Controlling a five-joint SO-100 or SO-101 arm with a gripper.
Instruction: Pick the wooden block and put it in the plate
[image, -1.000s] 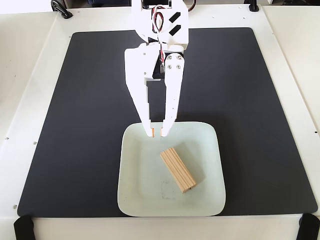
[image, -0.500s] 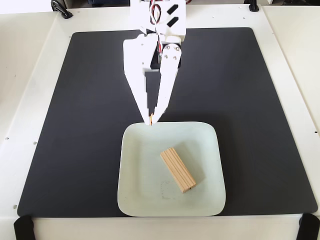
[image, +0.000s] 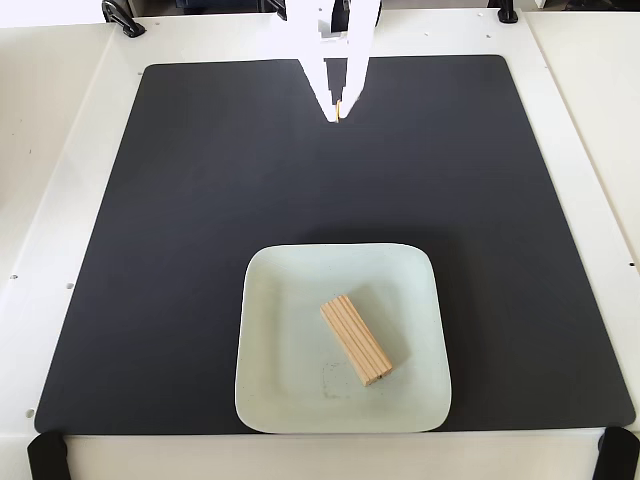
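The wooden block (image: 356, 339), a light-tan grooved bar, lies diagonally inside the plate (image: 285, 390), a pale mint-white square plate with rounded corners near the front of the mat. A faint smudge shows on the plate just left of the block's near end. My gripper (image: 336, 112) is white and hangs at the top centre of the fixed view, far behind the plate. Its fingers meet at the tips and hold nothing.
A large black mat (image: 180, 220) covers the white table (image: 60, 150). Black clamps sit at the table's corners (image: 48, 456) (image: 618, 452). The mat around the plate is bare.
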